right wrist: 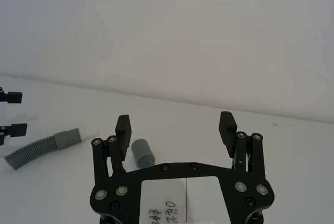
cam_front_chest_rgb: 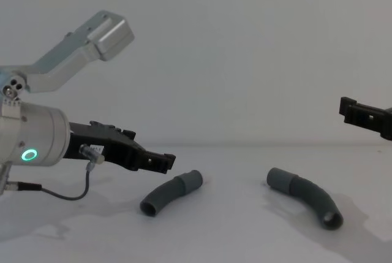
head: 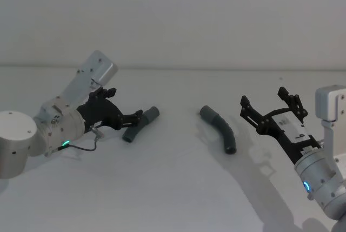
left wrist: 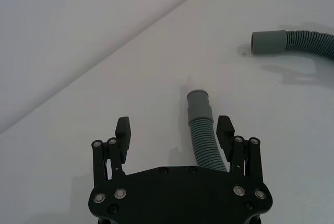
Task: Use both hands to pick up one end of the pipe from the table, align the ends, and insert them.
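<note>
Two curved dark grey pipe pieces lie apart on the white table (head: pixel 173 189). The left piece (head: pixel 139 124) lies below and beyond the fingers of my open left gripper (head: pixel 134 117). In the left wrist view its ribbed part (left wrist: pixel 202 140) runs close beside one finger (left wrist: pixel 224 130), with the smooth cuff pointing away from the palm. The right piece (head: pixel 219 128) rests near the table's middle. My right gripper (head: pixel 263 97) is open, off to the right of that piece and raised above the table. In the right wrist view the left piece (right wrist: pixel 47 143) shows a pale whitish tip.
A plain pale wall (head: pixel 173 15) stands behind the table's far edge. Bare table surface lies between the two pipe pieces and in front of them.
</note>
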Controlling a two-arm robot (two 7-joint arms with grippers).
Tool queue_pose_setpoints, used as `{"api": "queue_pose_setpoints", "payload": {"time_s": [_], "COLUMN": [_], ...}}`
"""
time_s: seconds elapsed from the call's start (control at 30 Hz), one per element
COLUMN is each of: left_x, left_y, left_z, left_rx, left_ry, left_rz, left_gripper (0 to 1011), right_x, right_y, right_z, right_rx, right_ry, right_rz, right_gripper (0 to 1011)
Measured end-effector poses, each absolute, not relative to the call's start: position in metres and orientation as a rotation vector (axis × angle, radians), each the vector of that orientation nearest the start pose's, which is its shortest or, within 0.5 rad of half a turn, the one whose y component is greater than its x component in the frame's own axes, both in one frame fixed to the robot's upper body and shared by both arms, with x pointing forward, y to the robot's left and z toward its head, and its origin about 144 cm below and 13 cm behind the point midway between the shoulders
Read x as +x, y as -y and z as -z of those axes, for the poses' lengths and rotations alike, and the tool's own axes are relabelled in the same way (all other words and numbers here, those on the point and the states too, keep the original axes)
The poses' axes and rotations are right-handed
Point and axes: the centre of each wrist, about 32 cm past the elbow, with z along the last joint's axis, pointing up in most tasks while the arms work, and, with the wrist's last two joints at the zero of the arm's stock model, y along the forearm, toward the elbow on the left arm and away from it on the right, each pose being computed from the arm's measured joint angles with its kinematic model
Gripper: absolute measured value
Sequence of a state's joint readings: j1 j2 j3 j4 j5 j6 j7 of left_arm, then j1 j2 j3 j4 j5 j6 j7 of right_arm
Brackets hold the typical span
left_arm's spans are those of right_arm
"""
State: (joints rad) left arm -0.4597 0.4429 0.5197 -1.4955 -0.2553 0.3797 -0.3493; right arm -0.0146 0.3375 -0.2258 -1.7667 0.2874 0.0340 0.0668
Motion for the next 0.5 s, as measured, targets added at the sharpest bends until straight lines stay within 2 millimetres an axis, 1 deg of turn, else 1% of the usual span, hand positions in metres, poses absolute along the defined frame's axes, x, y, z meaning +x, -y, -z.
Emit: {"api": "queue_pose_setpoints", "payload": {"time_s": [0.5], "left_x": [0.554], "left_y": [-0.209], "left_z": [-1.237], "left_rx": [0.435], "left_ry": [0.053], "left_rz": [-0.855], "left_gripper": [1001], "right_x": [0.443], "right_y": [0.237], "right_z": [-1.189], "right_rx": [0.026], "right_ry": [0.075], "right_rz": [1.229], "right_gripper": [1001]}}
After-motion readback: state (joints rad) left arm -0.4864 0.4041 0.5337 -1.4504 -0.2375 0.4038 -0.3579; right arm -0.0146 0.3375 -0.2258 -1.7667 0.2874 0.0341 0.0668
